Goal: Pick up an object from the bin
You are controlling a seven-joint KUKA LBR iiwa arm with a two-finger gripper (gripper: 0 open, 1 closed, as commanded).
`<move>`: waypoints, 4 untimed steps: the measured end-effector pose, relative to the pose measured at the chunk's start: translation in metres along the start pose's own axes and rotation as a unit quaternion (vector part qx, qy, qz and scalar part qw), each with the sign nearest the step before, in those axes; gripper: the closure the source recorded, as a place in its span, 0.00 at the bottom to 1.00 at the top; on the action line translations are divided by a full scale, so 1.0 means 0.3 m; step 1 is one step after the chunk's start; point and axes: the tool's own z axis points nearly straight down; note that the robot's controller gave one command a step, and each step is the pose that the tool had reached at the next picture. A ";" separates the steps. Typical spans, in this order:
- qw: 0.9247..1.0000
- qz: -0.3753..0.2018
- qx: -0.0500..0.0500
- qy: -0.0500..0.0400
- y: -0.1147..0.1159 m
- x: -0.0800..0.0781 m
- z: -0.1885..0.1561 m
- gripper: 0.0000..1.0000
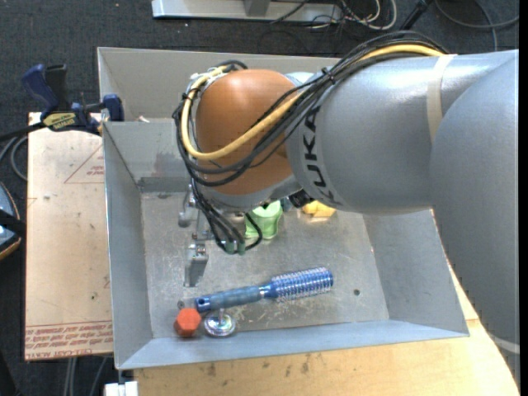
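Inspection of the bin [125, 221]: the arm [396, 122] is reaching in from the right, its orange cover [239, 126] and cables hanging over the back half of the floor; the claw [195, 258] is pointing down at the left-centre of the floor, low over bare metal. Whether the claw is open or closed I cannot tell; it is showing nothing that I can confirm as gripped.

Contents are lying as follows: a blue brush [264, 289] is resting flat along the front of the floor, bristle end to the right, handle end just below the claw; an orange cap [187, 323] and a silver disc [219, 327] are sitting side by side in the front left corner, just beside the handle end; a green thing [266, 219] and a yellow thing [318, 210] are lying further back, partly under the arm.

Progress, as a judgement: the approach is appearing to be made, the pick itself is not; every item is lying on the floor. The brush handle is the nearest candidate, though the claw is standing just short of it. Closing, lifting and clearing the bin are all remaining.
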 end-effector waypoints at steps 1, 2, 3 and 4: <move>0.996 -0.091 -0.001 -0.006 -0.098 0.098 0.357 0.00; 0.971 -0.239 0.001 -0.003 -0.413 0.143 0.247 0.00; 0.981 -0.196 0.000 -0.005 -0.539 -0.011 0.397 0.00; 0.980 -0.198 -0.001 -0.005 -0.530 -0.009 0.390 1.00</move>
